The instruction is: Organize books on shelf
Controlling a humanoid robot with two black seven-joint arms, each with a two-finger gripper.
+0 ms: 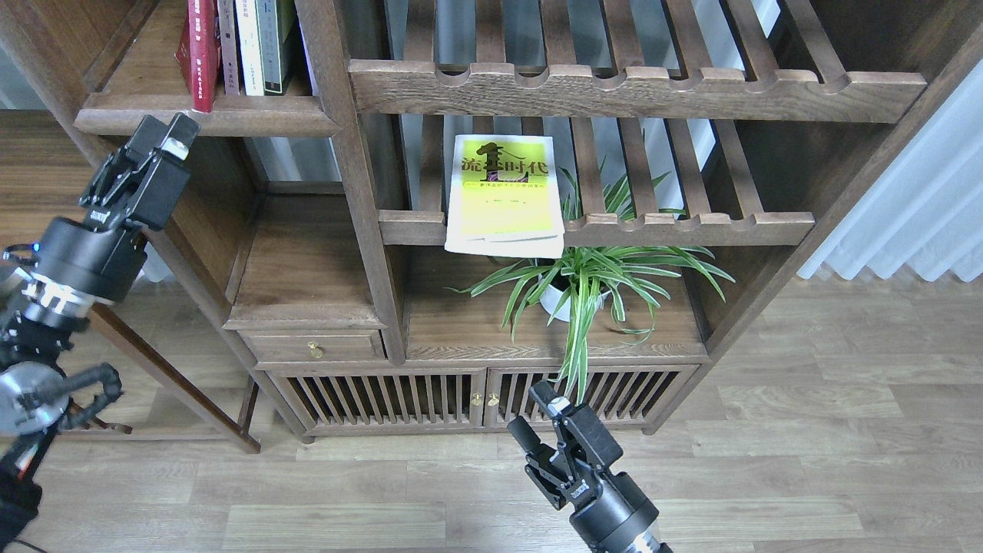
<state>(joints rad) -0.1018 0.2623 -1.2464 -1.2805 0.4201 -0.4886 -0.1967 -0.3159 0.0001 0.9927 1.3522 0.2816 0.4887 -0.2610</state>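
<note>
A yellow-green book [503, 192] lies flat on the middle slatted rack, its front edge hanging over the rail. On the shelf [230, 121] at the top left a red book [201, 54] stands upright, with a thin dark maroon book [226, 46] beside it. My left gripper [163, 137] hangs just below the shelf's front lip, open and empty. Low in the middle, over the floor in front of the cabinet doors, my right gripper [537, 416] is open and empty too.
A white book [247, 46] and a grey-green book [273, 42] stand right of the maroon one. A potted spider plant [580, 280] sits under the rack that bears the yellow-green book. A second slatted rack [637, 88] runs above it. A drawer [311, 346] and slatted doors [476, 395] are below.
</note>
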